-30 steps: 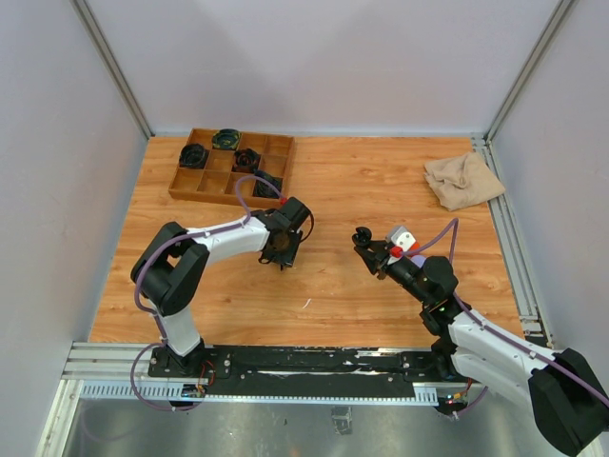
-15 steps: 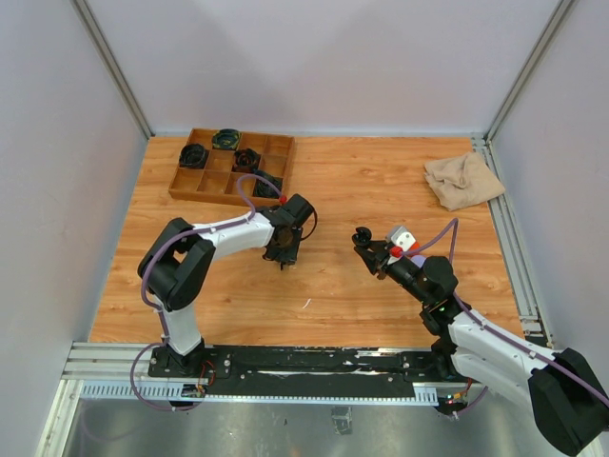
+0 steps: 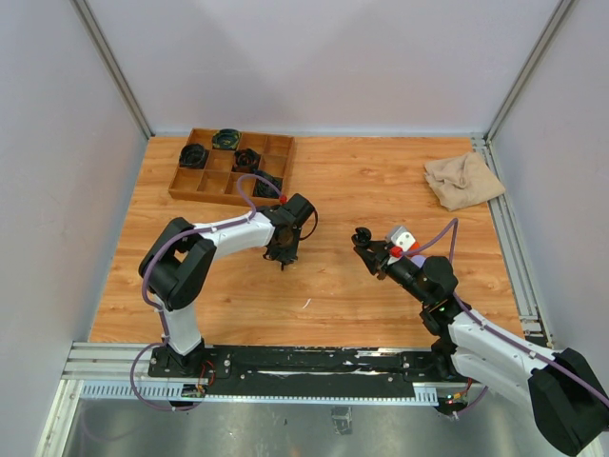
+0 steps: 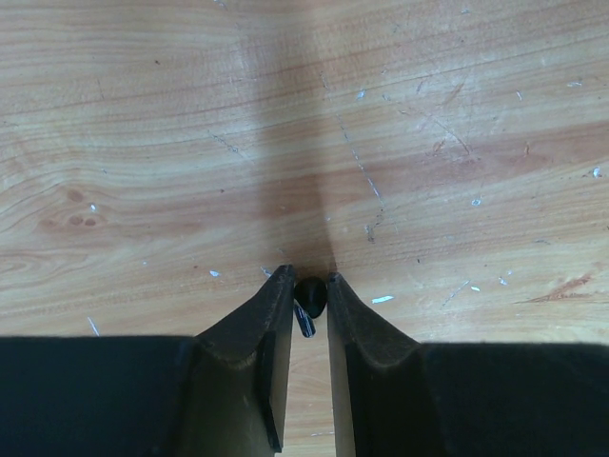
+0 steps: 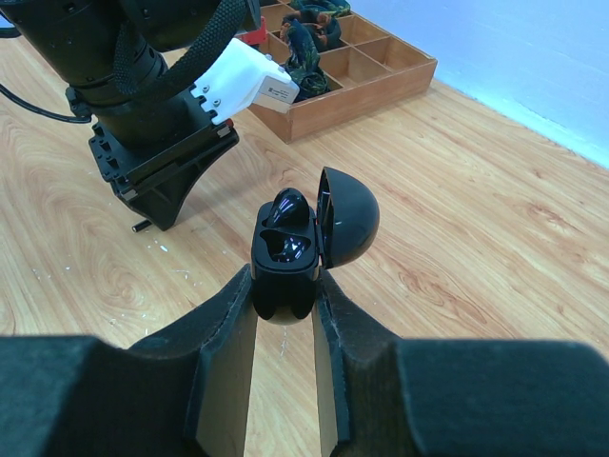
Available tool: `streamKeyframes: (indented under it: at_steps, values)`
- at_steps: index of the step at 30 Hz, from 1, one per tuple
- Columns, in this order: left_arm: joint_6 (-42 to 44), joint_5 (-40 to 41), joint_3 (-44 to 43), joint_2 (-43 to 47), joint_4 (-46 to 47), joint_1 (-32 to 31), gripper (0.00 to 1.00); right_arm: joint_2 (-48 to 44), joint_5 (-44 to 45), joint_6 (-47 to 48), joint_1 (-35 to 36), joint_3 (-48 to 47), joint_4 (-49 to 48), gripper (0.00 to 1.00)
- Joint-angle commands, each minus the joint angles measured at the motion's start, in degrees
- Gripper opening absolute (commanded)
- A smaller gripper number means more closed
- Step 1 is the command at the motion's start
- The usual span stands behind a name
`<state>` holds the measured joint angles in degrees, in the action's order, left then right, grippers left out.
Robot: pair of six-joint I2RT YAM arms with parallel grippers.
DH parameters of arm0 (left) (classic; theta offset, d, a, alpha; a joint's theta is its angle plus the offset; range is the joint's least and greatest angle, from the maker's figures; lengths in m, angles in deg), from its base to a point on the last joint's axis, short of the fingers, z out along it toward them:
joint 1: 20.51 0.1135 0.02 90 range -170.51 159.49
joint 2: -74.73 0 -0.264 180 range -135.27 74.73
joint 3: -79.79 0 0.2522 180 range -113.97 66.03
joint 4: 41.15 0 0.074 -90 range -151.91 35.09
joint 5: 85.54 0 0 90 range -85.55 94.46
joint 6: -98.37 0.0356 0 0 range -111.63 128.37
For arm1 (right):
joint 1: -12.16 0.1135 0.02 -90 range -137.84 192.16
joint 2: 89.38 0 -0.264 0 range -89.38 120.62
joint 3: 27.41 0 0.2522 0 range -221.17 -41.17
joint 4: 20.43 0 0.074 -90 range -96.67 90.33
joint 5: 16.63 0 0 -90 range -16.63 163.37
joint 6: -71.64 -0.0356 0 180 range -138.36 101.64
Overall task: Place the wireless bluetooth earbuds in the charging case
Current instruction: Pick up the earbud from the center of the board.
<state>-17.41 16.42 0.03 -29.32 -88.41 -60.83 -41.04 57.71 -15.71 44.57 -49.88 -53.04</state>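
A black earbud rests on the wooden table, between the tips of my left gripper, which is closing on it. Seen from above, that left gripper points down at the table left of centre. My right gripper is shut on a black charging case, holding it above the table with its lid swung open. One black earbud sits in the case's far socket; the near socket looks hollow. From above, the case lies to the right of the left gripper, with a clear gap between them.
A wooden compartment tray at the back left holds several dark crumpled bundles. A crumpled beige cloth lies at the back right. In the right wrist view the left arm's head stands just left of the case.
The left jaws have closed in on the black earbud. The left wrist has edged slightly away from the arm's base. The right arm with the case has stayed still.
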Motion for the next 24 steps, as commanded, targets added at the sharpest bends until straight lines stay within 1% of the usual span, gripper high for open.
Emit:
streamKeyframes:
  at_steps: [1, 6, 12, 19, 24]
  values:
    - [-0.24, 0.78, 0.99, 0.24, -1.84, -0.29, 0.22, 0.0, -1.08, -0.72, -0.7, -0.78, -1.0, 0.03]
    - [-0.33, 0.9, 1.07, 2.05, -1.87, -0.69, 0.18, 0.62, -2.29, -0.55, -0.74, -1.01, -1.08, 0.03]
    - [-0.8, 1.92, 0.79, 6.67, -1.8, -1.9, 0.15, 1.72, -4.7, -0.38, -0.71, -1.48, -1.56, 0.03]
    - [-2.26, 3.51, 0.89, 13.72, -1.75, -3.54, 0.12, 1.85, -6.53, -0.27, -0.74, -1.07, -3.31, 0.03]
    - [-3.29, 5.22, 0.54, 19.47, -0.32, -6.39, 0.12, 2.23, -7.71, -0.71, -0.67, -0.7, -4.69, 0.04]
